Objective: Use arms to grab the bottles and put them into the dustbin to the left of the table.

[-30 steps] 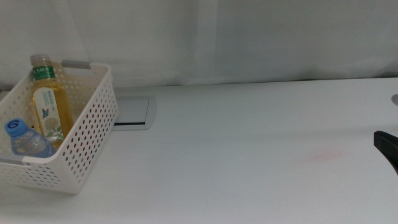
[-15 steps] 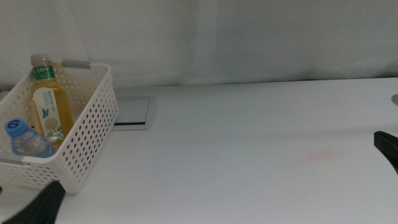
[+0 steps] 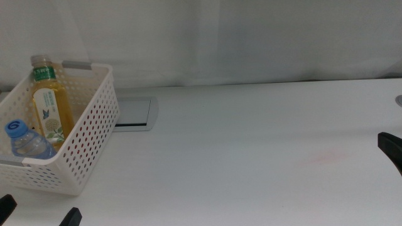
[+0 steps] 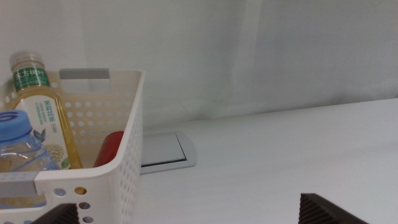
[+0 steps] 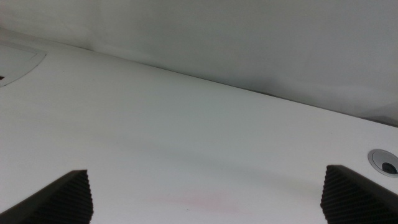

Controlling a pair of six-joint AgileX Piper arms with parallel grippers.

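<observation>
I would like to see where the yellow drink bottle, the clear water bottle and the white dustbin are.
yellow drink bottle with white cap (image 3: 49,110), middle view, on its label
clear plastic water bottle with blue cap (image 3: 17,129), middle view, on its cap
white perforated plastic dustbin (image 3: 88,144), middle view, on its side wall

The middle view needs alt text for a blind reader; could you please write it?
A white dustbin at the table's left holds a yellow bottle and a blue-capped bottle. The left pincer shows open at the bottom edge, the right pincer at the right edge.
</observation>
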